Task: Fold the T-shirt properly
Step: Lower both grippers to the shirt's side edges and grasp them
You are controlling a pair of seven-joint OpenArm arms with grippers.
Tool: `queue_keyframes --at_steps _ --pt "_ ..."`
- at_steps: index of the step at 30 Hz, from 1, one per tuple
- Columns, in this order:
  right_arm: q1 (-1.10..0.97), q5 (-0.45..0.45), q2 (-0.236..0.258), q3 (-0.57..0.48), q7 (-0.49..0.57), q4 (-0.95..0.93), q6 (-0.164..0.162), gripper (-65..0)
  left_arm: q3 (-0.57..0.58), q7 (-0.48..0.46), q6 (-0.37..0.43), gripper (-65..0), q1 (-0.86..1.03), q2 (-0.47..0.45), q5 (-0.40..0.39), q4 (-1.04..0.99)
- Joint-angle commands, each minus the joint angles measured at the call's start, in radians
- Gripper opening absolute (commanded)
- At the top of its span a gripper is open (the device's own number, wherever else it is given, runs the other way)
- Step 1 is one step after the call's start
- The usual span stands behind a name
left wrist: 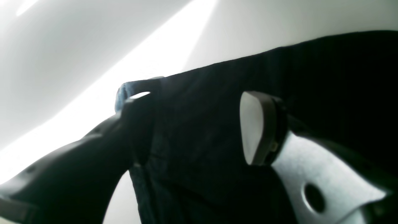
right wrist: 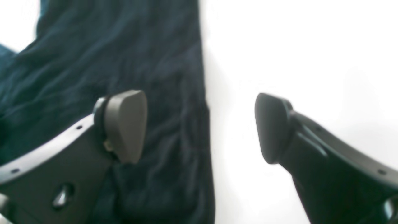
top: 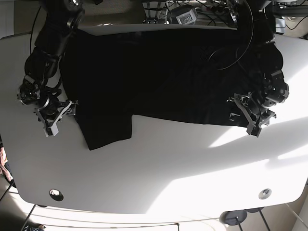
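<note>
White table (top: 159, 178) with rounded corners, a small round fitting near each front corner. The only thing lying on it is a dark T-shirt (top: 159, 72), spread flat across the back half and reaching right up to the back edge. One sleeve (top: 107, 130) sticks out toward the front on the left side. Sunlight patches hit the front right part.

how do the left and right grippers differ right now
The left gripper has T-shirt cloth below both its fingers; the right gripper straddles the shirt's edge, with one finger over cloth and one over bare table. Both are open, at opposite sides of the shirt.
</note>
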Motion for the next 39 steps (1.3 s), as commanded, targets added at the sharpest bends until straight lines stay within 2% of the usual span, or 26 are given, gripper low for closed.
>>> queue_keyframes --at_steps 1,5,13,14,16,19,21,23,25,27,31,39 --pt "0.070 -0.037 0.014 0.001 0.070 -0.062 0.002 -13.3 -0.002 -0.020 0.004 -25.8 -0.018 -0.012 -0.014 0.017" --pt "0.116 -0.083 0.016 0.001 0.143 -0.191 0.002 -13.3 -0.003 -0.020 0.004 -25.8 -0.015 -0.013 -0.014 0.017" --pt "0.064 -0.083 -0.033 0.000 0.151 -0.205 0.002 -13.6 -0.005 -0.022 0.016 -25.6 -0.026 -0.052 -0.016 0.011" --pt "0.063 -0.083 -0.035 0.000 0.151 -0.205 0.002 -15.7 -0.005 -0.022 0.036 -25.6 -0.035 -0.052 -0.016 0.011" --pt "0.061 -0.083 -0.045 0.000 0.151 -0.205 0.002 -26.3 -0.005 -0.022 0.105 -25.4 -0.067 -0.052 -0.016 0.004" --pt "0.061 -0.083 -0.047 0.000 0.151 -0.205 0.002 -50.7 -0.005 -0.022 0.205 -25.0 -0.106 -0.052 -0.016 -0.042" --pt "0.061 -0.087 -0.048 0.000 0.151 -0.205 0.002 -62.3 -0.005 -0.022 0.260 -19.7 -0.141 -0.050 -0.016 -0.090" --pt "0.061 -0.086 -0.048 0.000 0.151 -0.205 0.002 -62.8 -0.005 -0.023 0.329 -13.7 -0.179 -0.050 -0.016 -0.145" --pt "0.061 -0.083 -0.048 0.001 0.151 -0.205 0.002 -62.8 -0.002 -0.023 0.377 -10.4 -0.213 -0.050 -0.016 -0.214" --pt "0.061 -0.083 -0.048 0.001 0.151 -0.204 0.002 -62.8 0.000 -0.027 0.377 -9.4 -0.245 -0.050 -0.017 -0.297" --pt "0.064 -0.083 -0.052 0.001 0.151 -0.204 0.002 -62.8 0.003 -0.105 0.377 -9.2 -0.276 -0.069 -0.019 -0.463" --pt "0.061 -0.083 -0.052 0.008 0.151 -0.204 0.002 -62.8 0.004 -0.106 0.355 -9.3 -0.230 -0.075 -0.020 -0.478"
